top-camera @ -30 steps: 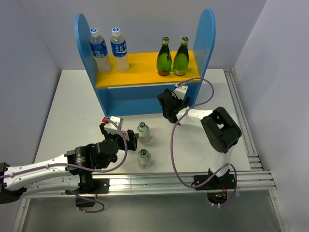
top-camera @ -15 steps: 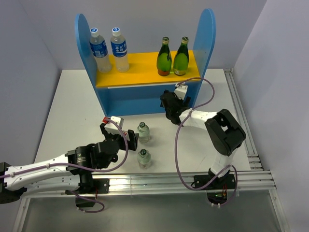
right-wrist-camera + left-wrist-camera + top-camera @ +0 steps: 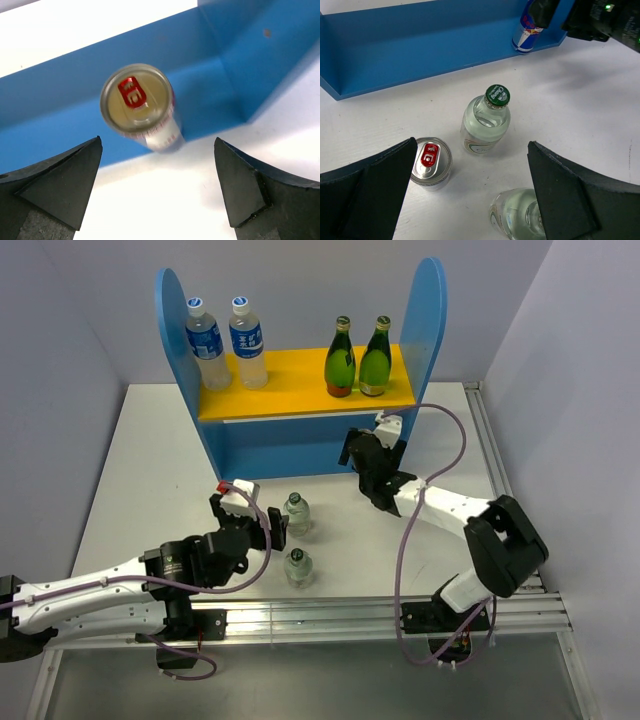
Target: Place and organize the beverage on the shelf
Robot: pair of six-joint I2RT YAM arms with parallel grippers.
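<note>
White tabletop [image 3: 150, 460], lilac walls [image 3: 80, 300]; shelf [image 3: 295, 382]: 4 bottles [image 3: 203, 345], 1 can [image 3: 142, 107]; loose: 2 glass bottles [image 3: 486, 120], 1 silver can [image 3: 431, 162]; left gripper [image 3: 472, 147], right gripper [image 3: 157, 142] are held spread.

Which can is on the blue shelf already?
The blue can at the shelf's right end; the other can stands on the white table.

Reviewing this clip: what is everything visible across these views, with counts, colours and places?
shelf: one, blue with yellow upper board, far side of table
plastic water bottles: two, clear with blue labels, upper board, left
green glass bottles: two, upper board, right
clear glass bottles: two, green caps, upright on table before shelf
shelf can: one, silver top, red tab, lower tier, right end
table can: one, silver top, red tab, beside clear bottles
table: one, white
left end effector: black, open, by clear bottles
right end effector: black, open, facing shelf can
</note>
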